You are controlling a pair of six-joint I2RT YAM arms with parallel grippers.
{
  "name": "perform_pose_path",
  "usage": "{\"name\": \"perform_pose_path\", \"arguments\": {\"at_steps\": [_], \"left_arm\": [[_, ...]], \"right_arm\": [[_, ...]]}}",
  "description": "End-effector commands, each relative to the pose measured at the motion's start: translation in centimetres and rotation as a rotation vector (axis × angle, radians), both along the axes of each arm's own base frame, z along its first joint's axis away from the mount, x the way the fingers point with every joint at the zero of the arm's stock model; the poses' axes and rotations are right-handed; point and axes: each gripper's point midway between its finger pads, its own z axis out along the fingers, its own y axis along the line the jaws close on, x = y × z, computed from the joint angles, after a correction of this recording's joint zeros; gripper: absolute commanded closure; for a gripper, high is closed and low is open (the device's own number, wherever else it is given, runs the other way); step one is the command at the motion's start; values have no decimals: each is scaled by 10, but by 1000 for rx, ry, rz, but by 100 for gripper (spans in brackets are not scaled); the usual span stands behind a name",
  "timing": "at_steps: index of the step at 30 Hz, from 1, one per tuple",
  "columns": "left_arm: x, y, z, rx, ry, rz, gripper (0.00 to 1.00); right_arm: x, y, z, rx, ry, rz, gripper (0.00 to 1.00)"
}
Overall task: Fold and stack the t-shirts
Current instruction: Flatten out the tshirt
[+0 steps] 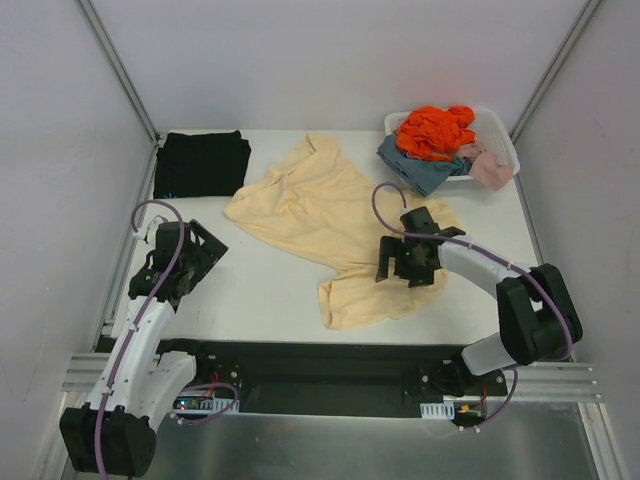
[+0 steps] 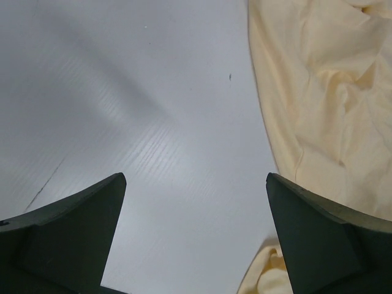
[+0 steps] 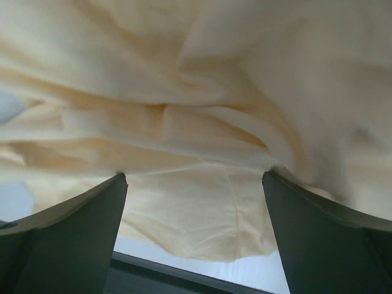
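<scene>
The left gripper [image 2: 195, 179] hovers over bare table [image 1: 265, 290] at the near left, its jaws spread wide with nothing between them; in its wrist view only the white surface lies between the fingers, with cloth off to the right. Beyond it, in the far left corner, the black t-shirt [image 1: 200, 163] lies as a neat folded rectangle, well apart from both arms. The cream-yellow t-shirt [image 1: 315, 205] sprawls unfolded and rumpled across the middle of the table, running from near the black one down towards the near right, its left edge just beside the left gripper. The right gripper [image 1: 405, 262] is low over the near right part of this shirt, jaws likewise spread; its wrist view shows wrinkled cream cloth filling the gap between the fingers, though whether the tips touch the cloth I cannot tell. In the far right corner sits a white basket [image 1: 508, 145] heaped with orange, blue-grey and pink clothes.
</scene>
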Motion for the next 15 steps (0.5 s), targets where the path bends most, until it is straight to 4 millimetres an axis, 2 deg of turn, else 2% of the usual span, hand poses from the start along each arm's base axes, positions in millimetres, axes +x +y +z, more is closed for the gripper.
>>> {"name": "perform_pose_path", "arguments": {"at_steps": [1, 2, 3, 4, 5, 7, 9, 12, 13, 15], "left_arm": [[16, 4, -4, 20, 0, 12, 1], [19, 4, -9, 22, 21, 6, 1], [22, 4, -11, 26, 26, 5, 1], [24, 4, -18, 31, 56, 3, 1], [26, 5, -20, 36, 64, 2, 1], [29, 7, -29, 47, 106, -1, 1], [33, 7, -30, 43, 121, -6, 1], [37, 8, -34, 39, 130, 3, 1], [38, 8, -35, 38, 130, 4, 1], [39, 8, -37, 37, 129, 5, 1]], "right_arm": [[2, -65, 6, -140, 41, -179, 3], [12, -79, 8, -140, 35, -235, 3], [20, -83, 9, -133, 19, -257, 3], [27, -98, 9, -168, 7, -304, 3], [37, -103, 12, -189, -11, -307, 3], [44, -106, 14, -219, -23, -281, 3], [54, -93, 24, -175, -46, -239, 3], [64, -59, 47, -173, -168, -56, 2], [59, -34, 56, -192, -229, 88, 2], [62, -5, 72, -187, -310, 203, 3]]}}
